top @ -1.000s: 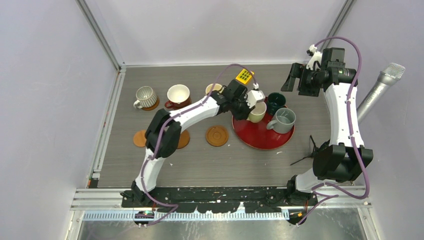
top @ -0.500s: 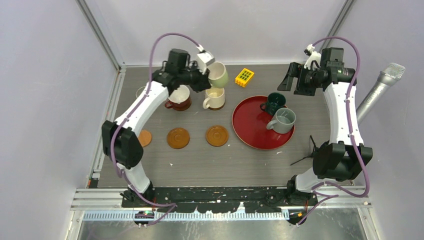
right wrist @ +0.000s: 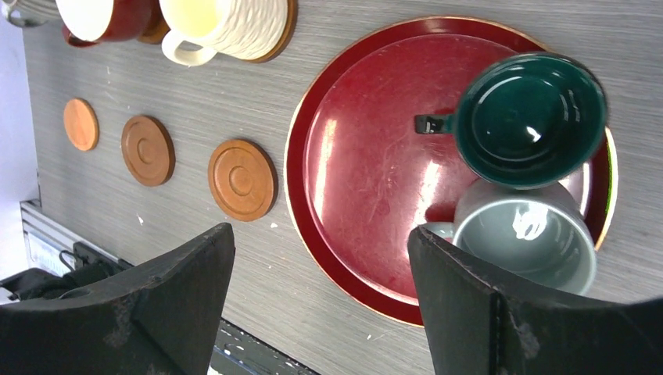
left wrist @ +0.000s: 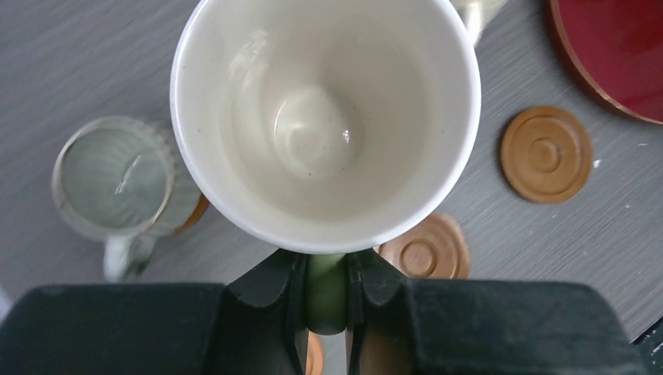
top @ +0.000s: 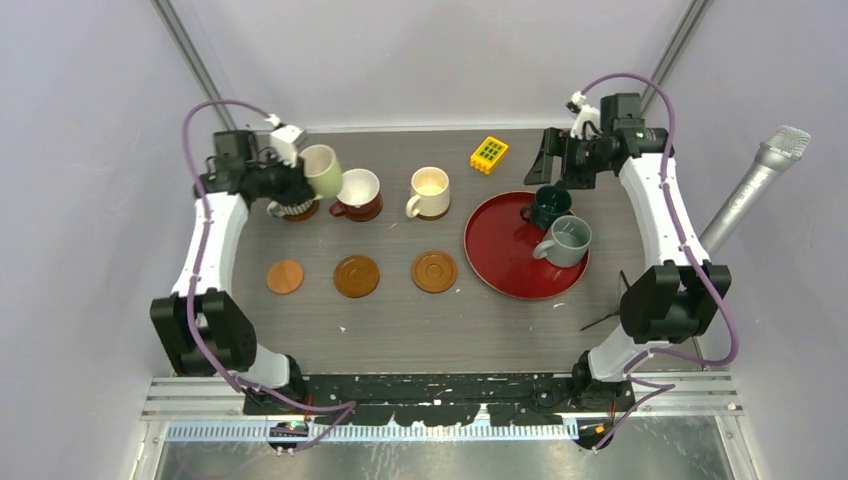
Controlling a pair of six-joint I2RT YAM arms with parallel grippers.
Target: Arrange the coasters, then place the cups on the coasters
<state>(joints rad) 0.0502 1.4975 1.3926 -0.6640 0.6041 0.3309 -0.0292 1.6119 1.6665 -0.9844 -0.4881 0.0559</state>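
Left claw (left wrist: 327, 295) pinches pale green cup (left wrist: 324, 117) handle, mostly hidden; right claw (right wrist: 319, 234) wide, empty; ribbed cup (left wrist: 117, 178) partly blocked.

The whole table (top: 400, 320) is being taken in from high above its near edge by the top camera. The pale green cup (left wrist: 324, 117) is being filmed close, straight into its mouth, from the left wrist. The red tray (right wrist: 360, 180) is being overlooked from the right wrist, farther off; the coasters (right wrist: 241, 180) are being shared by all three views.
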